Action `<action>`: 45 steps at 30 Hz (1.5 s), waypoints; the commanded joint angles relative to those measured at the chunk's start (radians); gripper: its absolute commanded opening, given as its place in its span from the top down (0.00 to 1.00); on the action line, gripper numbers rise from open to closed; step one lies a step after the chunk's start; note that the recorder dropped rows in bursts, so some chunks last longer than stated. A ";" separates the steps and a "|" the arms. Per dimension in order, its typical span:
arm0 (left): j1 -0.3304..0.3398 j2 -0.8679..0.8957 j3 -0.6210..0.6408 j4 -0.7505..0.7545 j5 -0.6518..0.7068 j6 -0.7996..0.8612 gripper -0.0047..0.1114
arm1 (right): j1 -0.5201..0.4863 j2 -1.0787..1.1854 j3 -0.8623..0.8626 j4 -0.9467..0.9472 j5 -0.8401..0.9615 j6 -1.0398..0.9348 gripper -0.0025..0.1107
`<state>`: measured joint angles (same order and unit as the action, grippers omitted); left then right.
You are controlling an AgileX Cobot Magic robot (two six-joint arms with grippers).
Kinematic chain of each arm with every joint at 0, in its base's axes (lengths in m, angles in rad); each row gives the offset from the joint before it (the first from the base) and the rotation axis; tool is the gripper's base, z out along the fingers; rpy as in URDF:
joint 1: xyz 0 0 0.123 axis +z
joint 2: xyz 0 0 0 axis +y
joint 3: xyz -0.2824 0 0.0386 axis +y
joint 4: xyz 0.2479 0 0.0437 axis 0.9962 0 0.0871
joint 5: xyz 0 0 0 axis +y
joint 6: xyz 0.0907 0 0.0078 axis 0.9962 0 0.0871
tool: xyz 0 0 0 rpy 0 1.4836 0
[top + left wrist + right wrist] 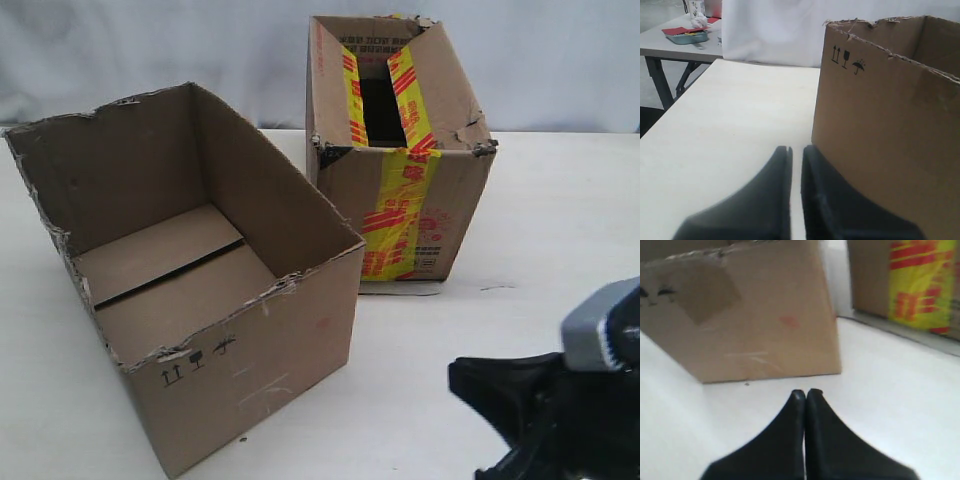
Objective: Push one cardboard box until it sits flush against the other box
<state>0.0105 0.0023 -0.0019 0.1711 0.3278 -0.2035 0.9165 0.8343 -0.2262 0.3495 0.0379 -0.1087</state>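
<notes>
Space shows between the plain brown open-top cardboard box (pixel 250 350) at left of the frame and the yellow-and-red taped brown cardboard box (pixel 400 215) at upper right; the left gripper (pixel 796 151), pinched closed and empty, sits just beside the plain box, nearer than the closed, empty right gripper (pixel 805 393).

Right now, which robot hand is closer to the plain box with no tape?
Left. The left gripper is right beside the plain box; the right gripper faces it across a gap.
</notes>
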 commanded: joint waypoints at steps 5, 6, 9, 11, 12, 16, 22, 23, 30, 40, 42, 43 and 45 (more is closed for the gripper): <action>0.003 -0.002 0.002 0.001 -0.007 -0.004 0.96 | 0.286 0.254 -0.108 0.002 -0.107 -0.011 0.98; 0.003 -0.002 0.002 0.001 -0.007 -0.004 0.96 | 0.313 0.285 -0.124 0.002 -0.121 -0.011 0.98; 0.003 -0.002 0.002 0.001 -0.007 -0.004 0.96 | 0.363 0.376 -0.170 0.002 -0.158 -0.011 0.98; 0.003 -0.002 0.002 0.001 -0.007 -0.004 0.96 | 0.378 0.446 -0.213 0.002 -0.170 -0.011 0.98; 0.003 -0.002 0.002 0.001 -0.007 -0.004 0.96 | 0.378 0.475 -0.231 0.002 -0.168 -0.011 0.98; 0.003 -0.002 0.002 0.001 -0.003 -0.004 0.96 | 0.378 0.620 -0.315 -0.005 -0.162 -0.011 0.98; 0.003 -0.002 0.002 0.001 -0.003 -0.004 0.96 | 0.378 0.746 -0.429 -0.005 -0.141 -0.019 0.98; 0.003 -0.002 0.002 0.001 -0.003 -0.004 0.96 | 0.378 0.760 -0.443 -0.005 -0.141 -0.028 0.98; 0.003 -0.002 0.002 0.001 -0.003 -0.004 0.96 | 0.378 0.825 -0.522 -0.005 -0.088 -0.049 0.98; 0.003 -0.002 0.002 0.001 -0.003 -0.004 0.96 | 0.378 0.909 -0.647 -0.005 -0.057 -0.139 0.98; 0.003 -0.002 0.002 0.001 -0.003 -0.004 0.96 | 0.378 0.932 -0.670 -0.005 -0.057 -0.145 0.98; 0.003 -0.002 0.002 0.001 -0.003 -0.004 0.96 | 0.378 0.940 -0.678 -0.005 -0.057 -0.151 0.98; 0.003 -0.002 0.002 0.001 -0.003 -0.004 0.96 | 0.378 0.960 -0.697 -0.005 -0.057 -0.178 0.98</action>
<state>0.0105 0.0023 -0.0019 0.1711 0.3278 -0.2035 1.2900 1.7738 -0.9005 0.3495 -0.0167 -0.2516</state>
